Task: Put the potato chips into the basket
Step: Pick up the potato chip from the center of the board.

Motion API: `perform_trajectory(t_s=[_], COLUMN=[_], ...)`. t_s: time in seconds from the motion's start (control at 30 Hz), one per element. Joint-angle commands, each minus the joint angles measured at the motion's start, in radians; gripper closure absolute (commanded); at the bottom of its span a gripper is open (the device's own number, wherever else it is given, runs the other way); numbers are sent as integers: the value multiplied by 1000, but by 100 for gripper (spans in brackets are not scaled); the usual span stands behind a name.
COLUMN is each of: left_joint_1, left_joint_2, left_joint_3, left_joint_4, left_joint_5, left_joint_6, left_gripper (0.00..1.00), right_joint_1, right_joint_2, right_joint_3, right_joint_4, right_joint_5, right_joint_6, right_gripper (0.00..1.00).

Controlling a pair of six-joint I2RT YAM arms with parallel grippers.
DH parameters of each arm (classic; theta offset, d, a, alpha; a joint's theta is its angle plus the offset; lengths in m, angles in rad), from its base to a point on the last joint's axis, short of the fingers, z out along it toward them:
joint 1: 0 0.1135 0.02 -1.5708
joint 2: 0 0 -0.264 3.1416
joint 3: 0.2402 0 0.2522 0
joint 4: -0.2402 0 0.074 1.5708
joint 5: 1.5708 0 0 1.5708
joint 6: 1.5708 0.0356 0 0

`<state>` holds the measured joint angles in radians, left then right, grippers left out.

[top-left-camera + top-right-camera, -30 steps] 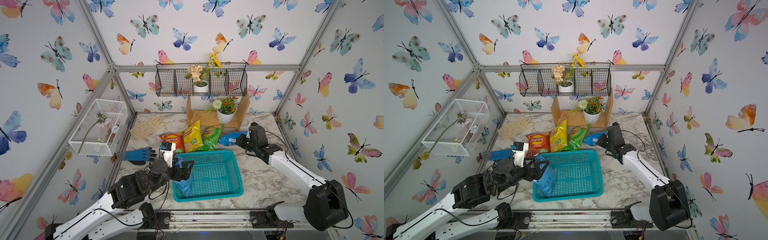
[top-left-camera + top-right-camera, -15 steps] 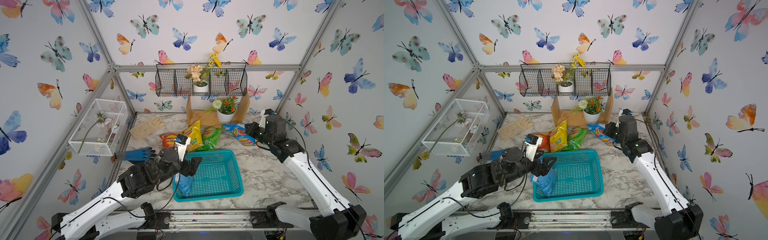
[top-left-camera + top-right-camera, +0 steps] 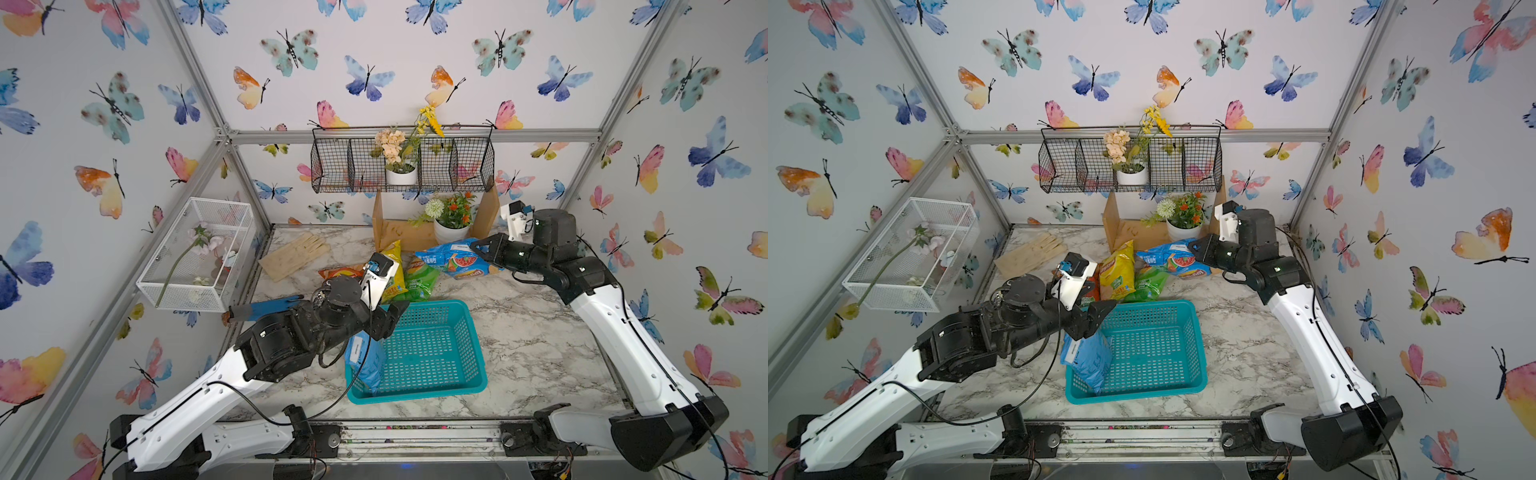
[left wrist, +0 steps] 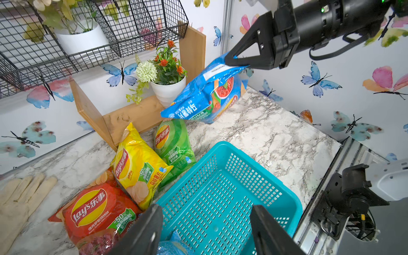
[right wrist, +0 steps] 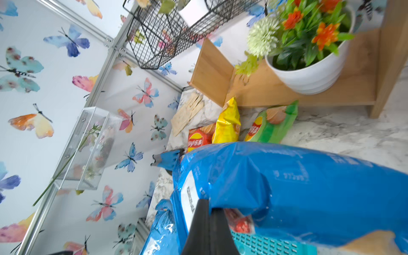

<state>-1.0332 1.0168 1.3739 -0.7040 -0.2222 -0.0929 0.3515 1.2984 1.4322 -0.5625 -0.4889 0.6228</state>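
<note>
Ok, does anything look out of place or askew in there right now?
One thing: the blue chip bag in the teal basket stands on end, slumped against the wall nearest the left gripper, its top poking over the rim rather than lying flat. Nothing looks spilled or torn.

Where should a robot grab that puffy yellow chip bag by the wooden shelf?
Probably the flat crimped top seam of the puffy yellow chip bag, pinched from above: it stands propped with that thin edge uppermost; the inflated body looks slippery.
</note>
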Motion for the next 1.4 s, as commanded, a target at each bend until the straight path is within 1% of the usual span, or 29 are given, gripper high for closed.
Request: perform_trajectory(t_s=[0.0,0.23,0.4,0.57,0.87,1.17,1.3,1.37], left_joint_1=[5,5,5,5,5,5,5,5], left_joint_2=[23,55,63,82,83,102,111,114], left_joint_3=[27,50,42,39,14,21,13,10], left_joint_4=[-23,-24,-14,-36,-37,-40,-35,-31], left_joint_5=[40,110,110,98,96,103,106,97], left_joint_6=[75,160,186,179,164,148,134,128], left_gripper=[34,35,35,36,39,48,48,44], right_joint_1=[28,110,162,210,241,263,273,277], right_joint_2=[14,60,76,91,79,73,71,70], right_joint_3=[42,66,84,119,137,143,143,141], right_joint_4=[-44,-79,-75,-81,-76,-64,-56,-49], right_joint_5=[-142,-246,-277,-288,-300,-325,-328,-333], right_joint_6=[-41,-82,-82,-78,-58,-42,-34,-31], right_gripper=[98,98,98,98,98,98,98,98])
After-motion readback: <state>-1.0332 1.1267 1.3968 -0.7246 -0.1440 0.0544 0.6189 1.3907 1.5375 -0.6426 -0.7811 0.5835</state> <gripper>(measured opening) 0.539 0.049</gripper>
